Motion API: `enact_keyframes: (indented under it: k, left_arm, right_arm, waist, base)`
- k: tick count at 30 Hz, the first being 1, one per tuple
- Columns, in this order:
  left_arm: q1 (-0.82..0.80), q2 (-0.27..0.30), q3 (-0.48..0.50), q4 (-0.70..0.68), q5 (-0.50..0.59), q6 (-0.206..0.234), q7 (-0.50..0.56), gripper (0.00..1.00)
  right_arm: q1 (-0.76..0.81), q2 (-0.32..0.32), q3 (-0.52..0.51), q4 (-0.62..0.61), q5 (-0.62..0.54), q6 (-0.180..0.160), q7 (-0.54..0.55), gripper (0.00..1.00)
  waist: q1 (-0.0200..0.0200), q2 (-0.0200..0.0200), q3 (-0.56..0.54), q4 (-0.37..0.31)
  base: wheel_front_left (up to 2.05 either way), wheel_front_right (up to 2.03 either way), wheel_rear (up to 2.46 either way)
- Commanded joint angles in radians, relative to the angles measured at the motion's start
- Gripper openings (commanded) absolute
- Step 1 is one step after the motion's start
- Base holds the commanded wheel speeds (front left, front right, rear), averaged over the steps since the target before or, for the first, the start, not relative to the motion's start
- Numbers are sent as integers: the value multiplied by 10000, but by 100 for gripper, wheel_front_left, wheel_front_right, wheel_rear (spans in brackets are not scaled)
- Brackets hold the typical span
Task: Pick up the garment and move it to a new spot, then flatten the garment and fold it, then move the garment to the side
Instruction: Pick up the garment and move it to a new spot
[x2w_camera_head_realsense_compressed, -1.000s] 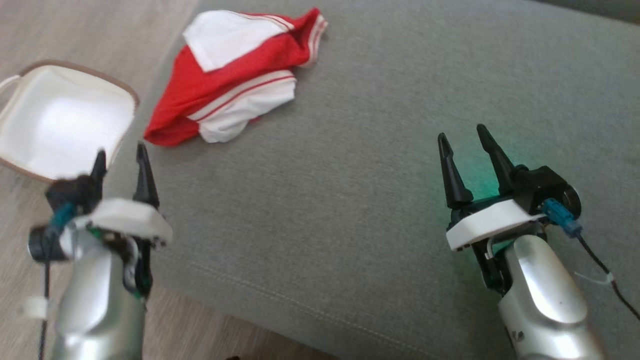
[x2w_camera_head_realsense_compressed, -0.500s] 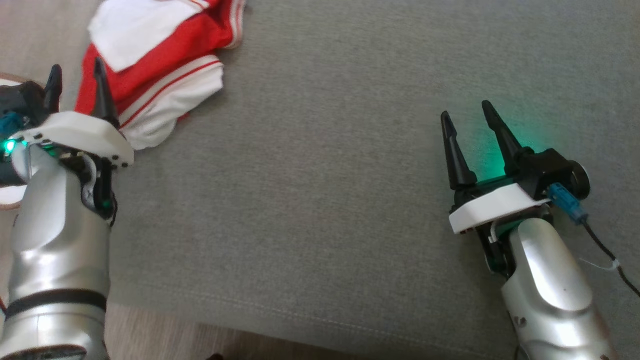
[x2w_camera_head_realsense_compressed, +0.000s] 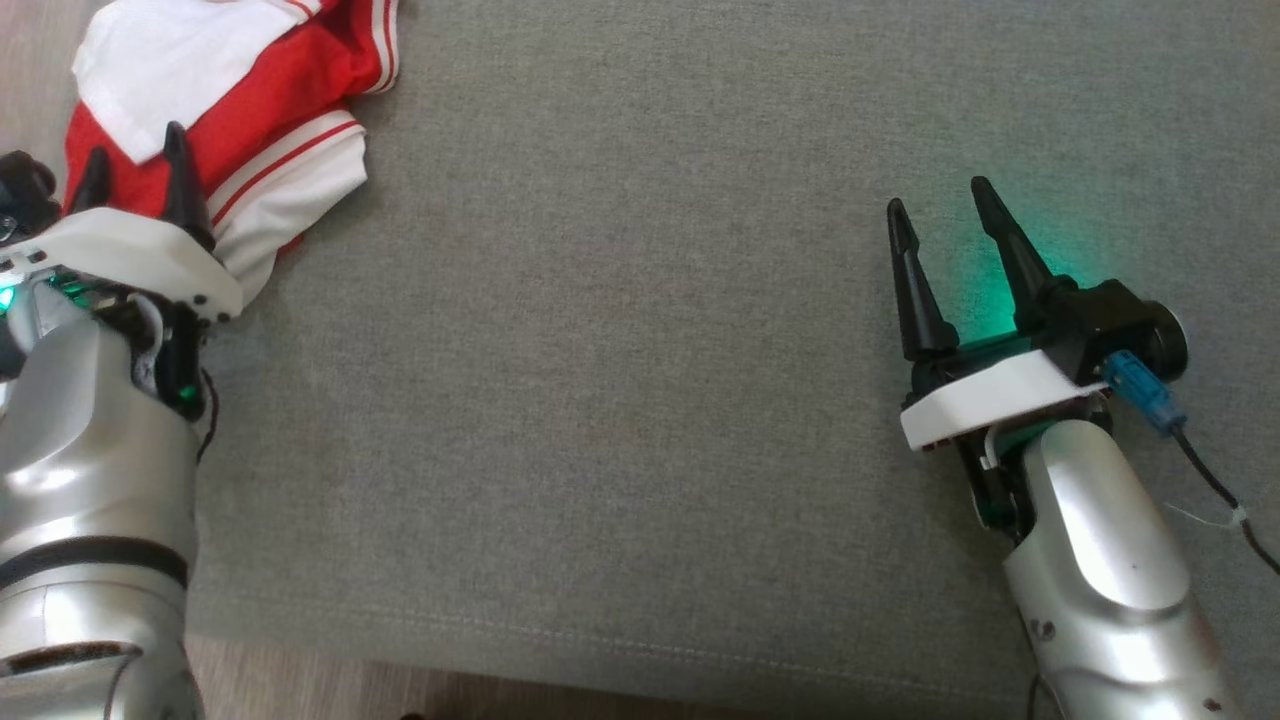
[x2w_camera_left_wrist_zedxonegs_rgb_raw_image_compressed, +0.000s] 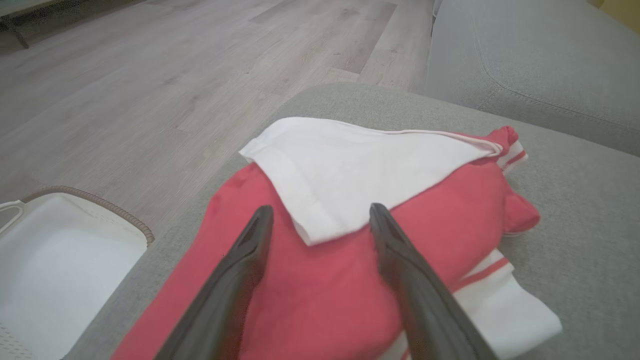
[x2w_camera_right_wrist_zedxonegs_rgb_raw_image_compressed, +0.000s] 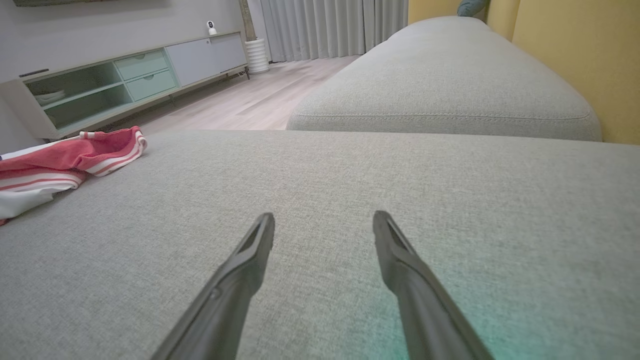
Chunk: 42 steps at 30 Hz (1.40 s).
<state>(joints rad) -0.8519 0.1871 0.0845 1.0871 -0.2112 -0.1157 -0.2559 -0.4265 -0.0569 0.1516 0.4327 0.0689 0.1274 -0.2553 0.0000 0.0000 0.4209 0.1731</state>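
The left pincer (x2w_camera_head_realsense_compressed: 137, 142), spread wide, is pointing at the garment (x2w_camera_head_realsense_compressed: 280, 90) just ahead on the sofa's (x2w_camera_head_realsense_compressed: 620, 350) left corner, nearer than the right pincer (x2w_camera_head_realsense_compressed: 938, 194).

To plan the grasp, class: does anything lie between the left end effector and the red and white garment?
Nothing visible does. The open left end effector points straight at the garment, crumpled on the grey cushion. The white basket sits beside the cushion, off the path.
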Motion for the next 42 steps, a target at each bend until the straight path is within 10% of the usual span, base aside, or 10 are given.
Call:
enact_keyframes:
  k: [1, 8, 10, 14, 29, 42]
  left_arm:
    - [-295, 607, 290, -112, -124, -24, -59, 100]
    - [-568, 830, 274, 288, -308, -92, -59, 98]
    - [-639, 925, 276, 472, -337, -96, -59, 54]
    - [-878, 1047, 258, 785, -380, -99, -59, 0]
    - [-1506, 1128, -608, -920, -30, -141, -59, 0]
    - [-1638, 197, -3458, -3667, -1612, -148, -59, 0]
  right_arm:
    - [-223, 66, 198, -289, 3, 33, -65, 100]
    - [-371, 66, 264, -238, 65, 33, -65, 100]
    - [-405, 66, 288, -238, 96, 33, -65, 100]
    - [-478, 66, 219, -263, 132, 33, -65, 100]
    - [-123, 66, 335, -111, 983, 33, -65, 100]
    - [129, 66, 1394, -73, 2227, 33, -65, 100]
  waist:
    - [0, 0, -7, -50]
    - [0, 0, 118, -306]
    - [0, 0, 152, -403]
    - [0, 0, 248, -569]
    - [0, 0, -1181, -1152]
    - [0, 0, -2501, -2991]
  base:
    - [0, 0, 0]
    - [0, 0, 0]
    - [0, 0, 0]
    - [0, 0, 0]
    - [0, 0, 0]
    - [0, 0, 0]
